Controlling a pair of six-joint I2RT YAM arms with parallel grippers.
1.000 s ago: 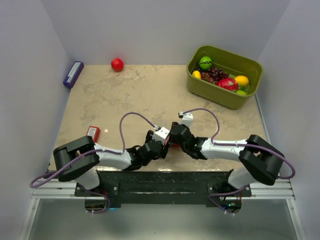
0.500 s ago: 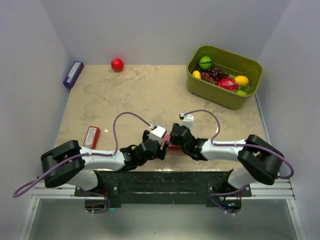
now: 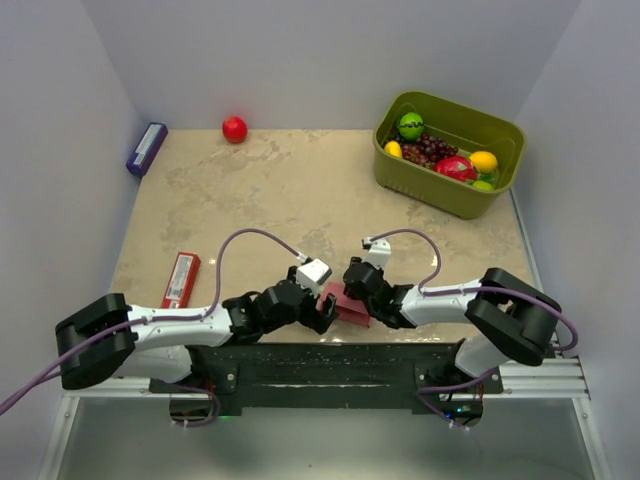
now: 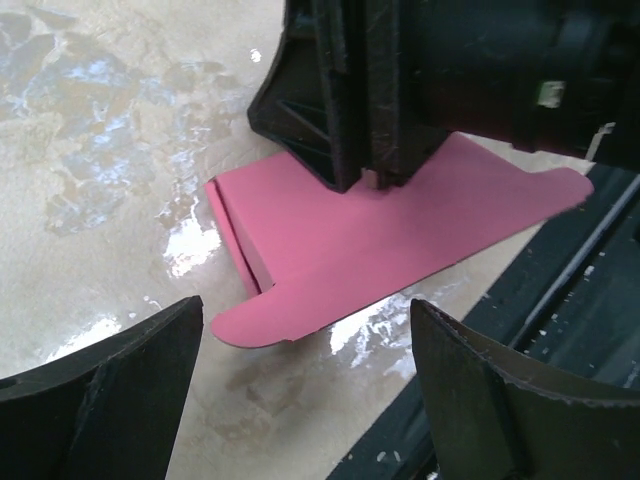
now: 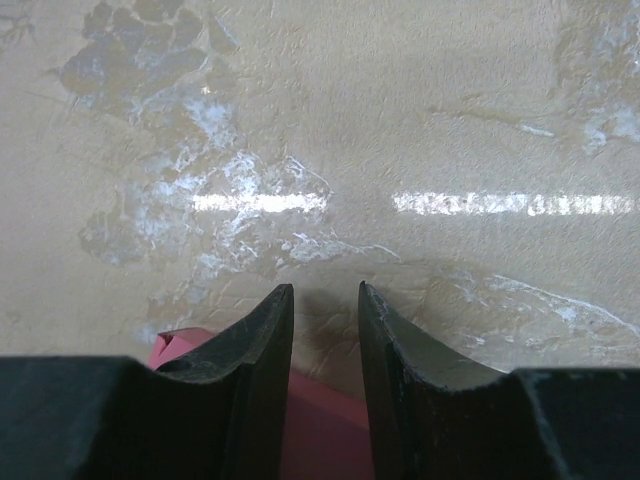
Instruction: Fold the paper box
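The paper box (image 4: 390,240) is a thin pink cardboard blank. I judge it very light, springy along its creases, easy to dent, and likely to skid on the glossy bench (image 3: 300,190). The best hold, to my mind, is a pinch on a panel edge close to a crease while the other pincer pins the neighbouring panel flat. The small rounded tab at its lower left would probably buckle if gripped.

The box lies in the lower middle of the top view, near the bench's front edge, between the two wrists. In the left wrist view it fills the centre. A narrow strip along its left side seems creased up, and its right end reaches over the black base rail (image 4: 590,300).

The right pincer (image 5: 325,290) comes down from the top of the left wrist view, its tips meeting the sheet's upper face. Only a narrow slit separates its fingers, and pink shows beneath them. I cannot tell whether they grip the card or merely press on it.

The left pincer (image 4: 305,310) is spread wide, its fingers in the lower corners of its own view, just short of the box and touching nothing. The left arm stretches low from the lower left of the top view. The right arm folds in from the lower right with its wrist bent down.
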